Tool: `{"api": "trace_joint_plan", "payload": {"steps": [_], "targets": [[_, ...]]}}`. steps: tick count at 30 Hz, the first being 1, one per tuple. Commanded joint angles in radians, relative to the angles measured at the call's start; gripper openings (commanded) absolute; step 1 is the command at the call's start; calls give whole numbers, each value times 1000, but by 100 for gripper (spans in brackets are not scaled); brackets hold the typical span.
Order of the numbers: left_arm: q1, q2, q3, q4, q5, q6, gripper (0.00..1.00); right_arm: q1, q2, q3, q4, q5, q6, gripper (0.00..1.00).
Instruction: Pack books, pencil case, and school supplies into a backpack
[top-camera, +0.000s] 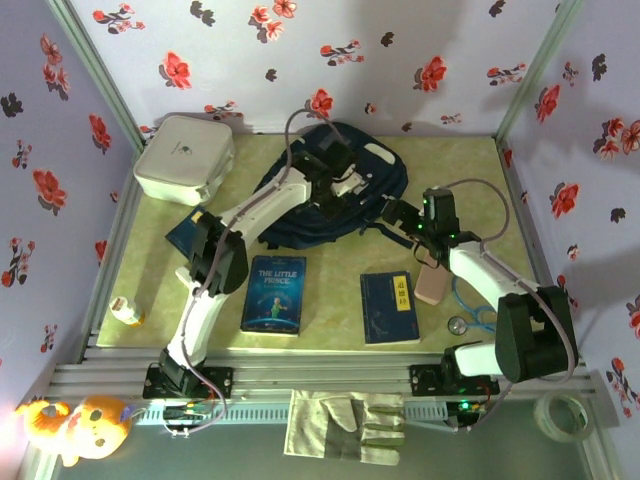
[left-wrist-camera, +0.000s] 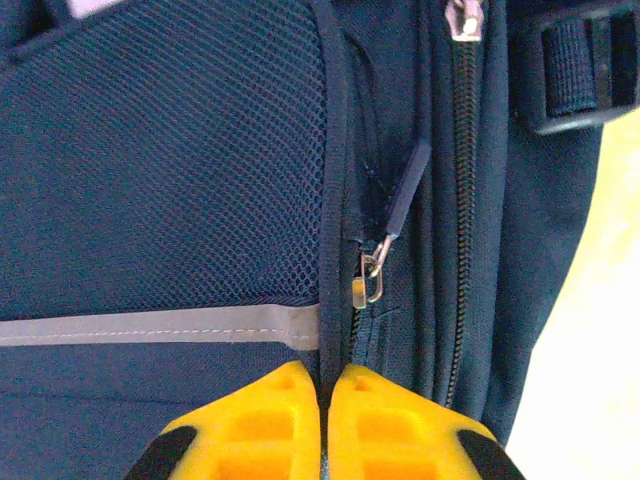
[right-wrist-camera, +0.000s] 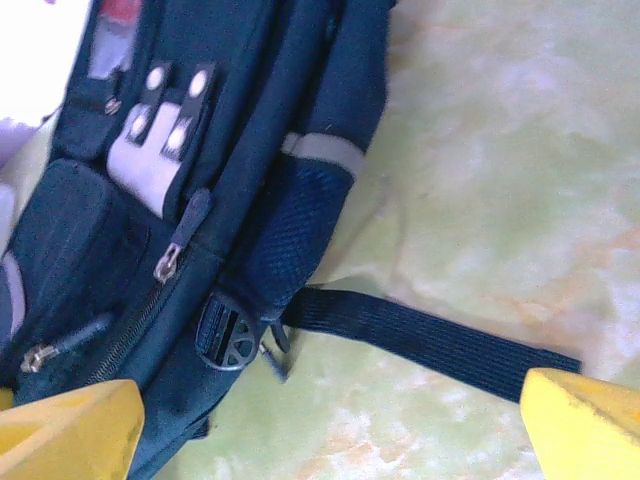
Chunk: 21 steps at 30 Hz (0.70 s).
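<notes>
Backpack (top-camera: 385, 190) at the worktop's (top-camera: 330, 330) far edge.
Left gripper (left-wrist-camera: 325, 375) pinches its seam (left-wrist-camera: 335, 150), jaws closed; right gripper (right-wrist-camera: 325, 430) gapes wide over the strap (right-wrist-camera: 430, 340), empty.

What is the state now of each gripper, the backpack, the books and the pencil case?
backpack: lying flat, zips seemingly closed.
left gripper: shut, pinching a backpack seam.
right gripper: open, holding nothing.
Little Prince book: closed, on the table.
navy book: closed, on the table.
pencil case: on the table, unpacked.
</notes>
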Motion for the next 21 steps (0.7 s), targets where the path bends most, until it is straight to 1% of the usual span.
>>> {"api": "trace_joint_plan", "payload": {"steps": [1, 5, 6, 11, 15, 17, 20, 21], "targets": [[19, -118, 78, 49, 30, -74, 0, 15, -5, -23, 95, -105, -50, 95], [27, -139, 101, 51, 35, -97, 0, 44, -4, -32, 137, -124, -67, 87], [28, -145, 107, 50, 36, -100, 0, 50, 1, -31, 150, -133, -73, 81], [34, -174, 143, 44, 37, -115, 0, 62, 32, -24, 204, -165, -84, 57], [40, -193, 152, 48, 44, -114, 0, 62, 65, -20, 280, -211, -100, 39], [40, -199, 152, 48, 45, -106, 0, 60, 85, -1, 286, -226, -119, 34], [43, -202, 151, 44, 47, -104, 0, 59, 115, 34, 274, -216, -146, 26], [43, -202, 151, 44, 49, -104, 0, 56, 127, 47, 274, -222, -145, 26]]}}
